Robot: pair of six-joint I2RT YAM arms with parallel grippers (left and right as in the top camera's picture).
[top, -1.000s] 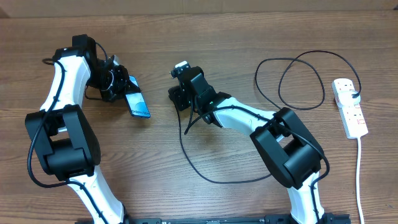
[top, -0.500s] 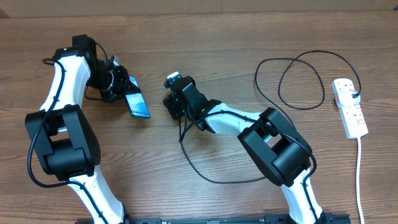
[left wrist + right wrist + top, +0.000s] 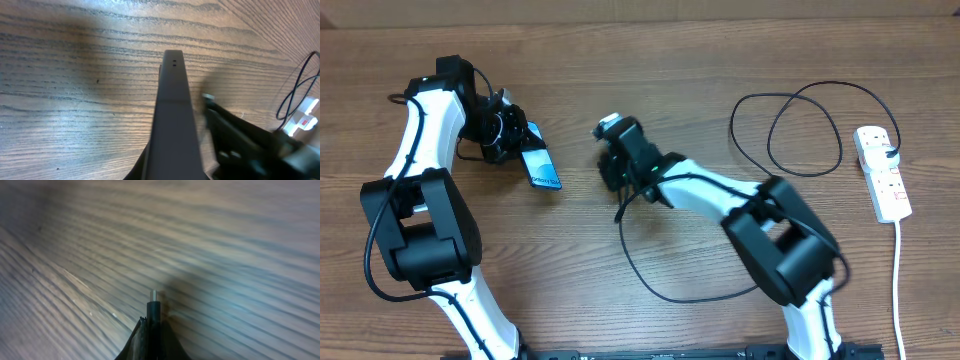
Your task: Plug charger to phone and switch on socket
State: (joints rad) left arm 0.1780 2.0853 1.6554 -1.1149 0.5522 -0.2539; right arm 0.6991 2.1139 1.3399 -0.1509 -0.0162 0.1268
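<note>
My right end effector (image 3: 153, 330) is pressed together on the connector tip (image 3: 154, 304) of the charger (image 3: 732, 125), with the tip poking out just above the table (image 3: 240, 240). The cable trails off in wide loops to the socket (image 3: 883, 175) at the far right. My left end effector (image 3: 518, 143) pinches the phone (image 3: 542, 166), held tilted, near the right one.
</note>
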